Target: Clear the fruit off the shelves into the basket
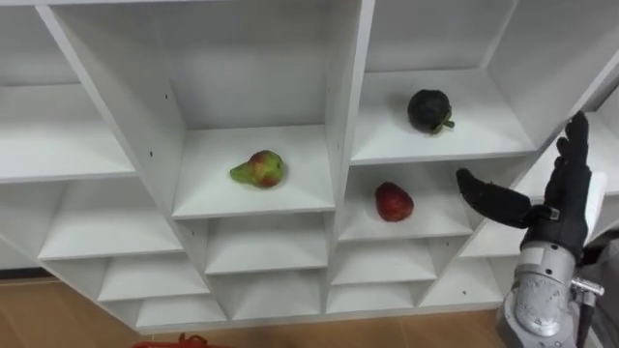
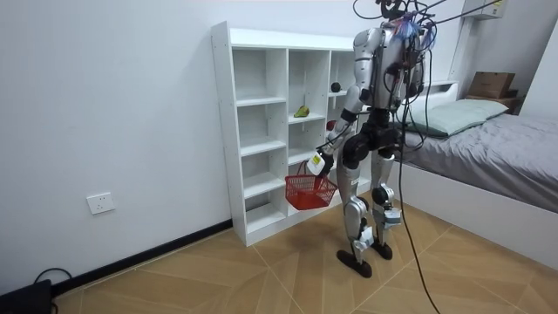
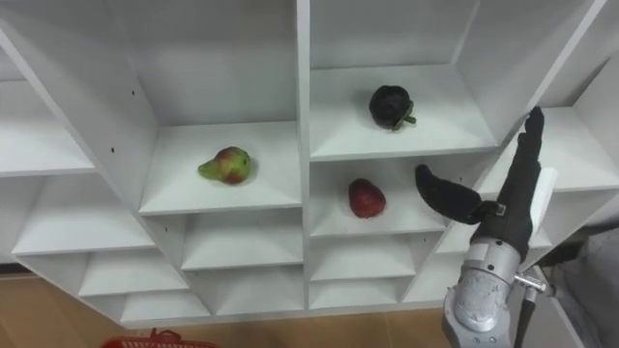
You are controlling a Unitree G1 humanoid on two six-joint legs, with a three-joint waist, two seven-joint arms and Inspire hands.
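**Fruit on the shelves, one robot hand raised**

The robot stands on the wooden floor facing the white open-fronted cubby closet (image 1: 346, 116). A grey-covered bed (image 2: 497, 148) is close behind it, and bare floor stretches away toward the room view's left.

Three fruits lie in separate compartments:
- A green-and-red pear (image 1: 258, 169) lies on its side in a middle cubby, about midway between the back wall and the board's front edge, with space on both sides.
- A dark, round, stalked fruit (image 1: 429, 110) sits one column to the right and a little higher, clear of the dividers.
- A small red fruit (image 1: 394, 202) sits in the cubby directly below the dark one.

The right robot hand (image 1: 556, 208) is up in front of the closet, just right of the red fruit and not touching it. Its fingers are straight and its thumb is spread toward the fruit, and it holds nothing.

Low at the robot's side, the left robot hand (image 2: 320, 162) is closed on the handle of a red wire basket (image 2: 309, 192), which hangs just in front of the lower shelves.
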